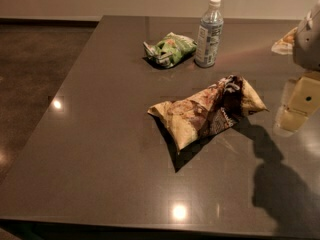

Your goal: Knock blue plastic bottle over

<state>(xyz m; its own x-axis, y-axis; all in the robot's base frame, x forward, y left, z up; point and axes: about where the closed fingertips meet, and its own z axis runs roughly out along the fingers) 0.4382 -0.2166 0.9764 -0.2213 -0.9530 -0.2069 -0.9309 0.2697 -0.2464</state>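
The blue plastic bottle point(209, 34) stands upright at the far middle of the dark table point(100, 134); it has a white cap and a blue-white label. My gripper point(296, 109) is at the right edge of the view, a pale cream part below a grey arm segment point(307, 36). It hovers over the table, to the right of the bottle and nearer the camera, well apart from it. It holds nothing that I can see.
A green snack bag point(170, 49) lies just left of the bottle. A large brown and tan snack bag point(207, 111) lies in the middle of the table, between the bottle and the front edge. Another pale bag point(285, 41) shows at the far right.
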